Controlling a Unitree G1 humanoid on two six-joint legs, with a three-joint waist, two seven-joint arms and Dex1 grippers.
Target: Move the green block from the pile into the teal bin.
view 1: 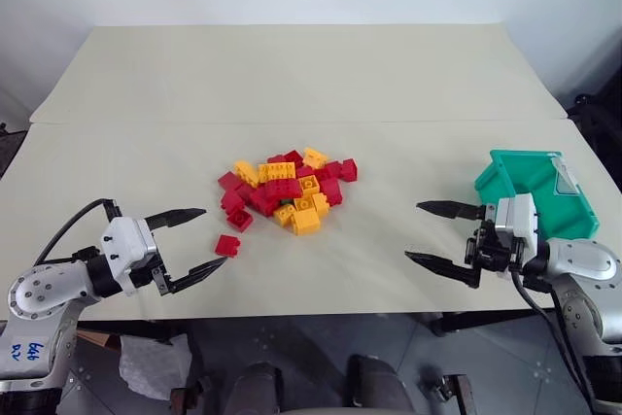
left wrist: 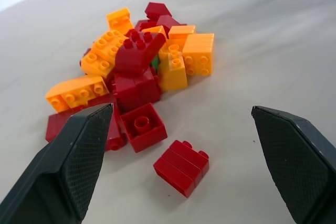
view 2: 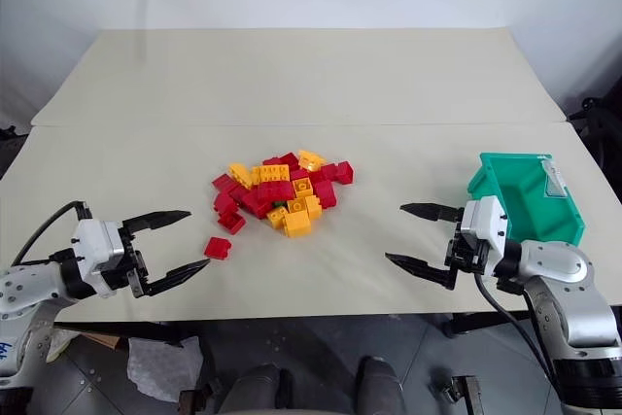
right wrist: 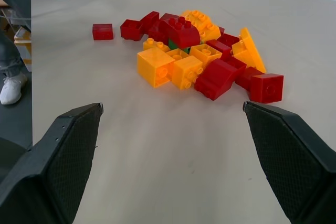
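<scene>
While both arms hover level over the near edge of the pale table (view 1: 408, 85), the left gripper (view 1: 191, 243) and the right gripper (view 1: 443, 235) each stand with their two black fingers spread wide and nothing between them. Just ahead of the left gripper's fingertips lies a lone red brick (view 1: 227, 245), apart from the heap and resting flat on the tabletop. Beyond that brick, and roughly midway between the two grippers though somewhat farther out over the table, sits the pile (view 1: 289, 190) of red and yellow studded bricks, loosely tumbled together. From the left wrist, a small sliver of the green block (left wrist: 155, 64) peeks out deep in the heap, wedged between a red brick and a yellow one; from the right wrist, the same green block (right wrist: 175, 45) shows as a dark green patch tucked behind the two yellow cubes at the pile's near side and beneath a red brick. Neither gripper touches the pile. Close behind the right gripper, on its outer side near the table's right edge, stands the teal bin (view 1: 513, 182), upright, with a pale label on its far right wall; whether anything lies inside cannot be told. At the rim of the right wrist view, the tips of the left gripper appear beyond the lone red brick.
</scene>
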